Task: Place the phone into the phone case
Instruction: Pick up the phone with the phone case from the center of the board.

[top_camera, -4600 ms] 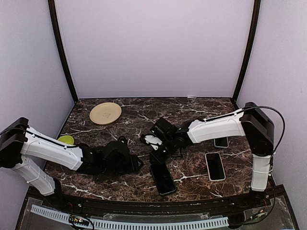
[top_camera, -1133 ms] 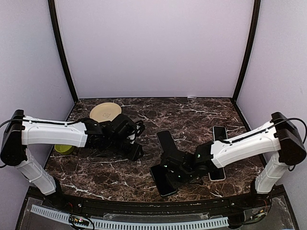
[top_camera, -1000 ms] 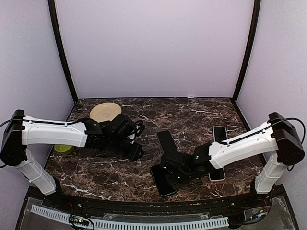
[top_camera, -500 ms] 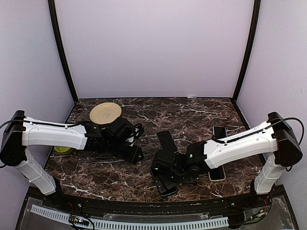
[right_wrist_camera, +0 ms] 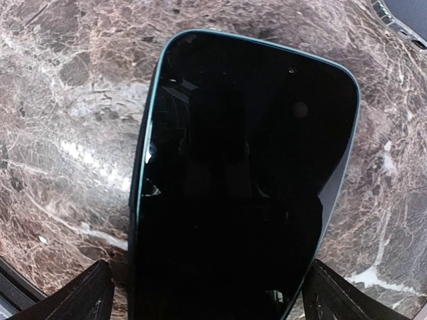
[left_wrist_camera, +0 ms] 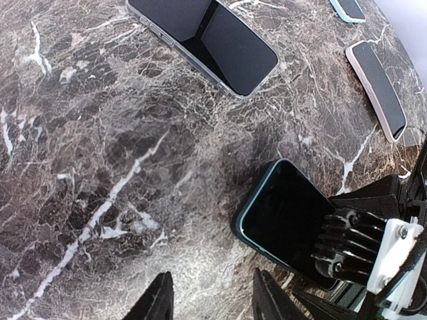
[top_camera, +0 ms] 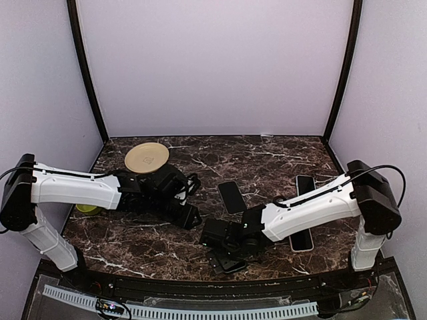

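Right arm (top_camera: 313, 203) lies low, stretched toward the middle of the tabletop's (top_camera: 280, 157) near edge. Right gripper (right_wrist_camera: 220, 293): jaws fully spread, straddling the flat teal-rimmed phone (right_wrist_camera: 247, 167), not clamping it. Left gripper (left_wrist_camera: 213, 300) is low alongside, jaws part-open, empty. In the overhead view the phone is mostly covered.

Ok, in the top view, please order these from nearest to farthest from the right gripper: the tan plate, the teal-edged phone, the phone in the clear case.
Measured from the right gripper:
1. the teal-edged phone, right beneath it, by the near edge.
2. the phone in the clear case, just behind it, mid-table.
3. the tan plate, far off at the back left.
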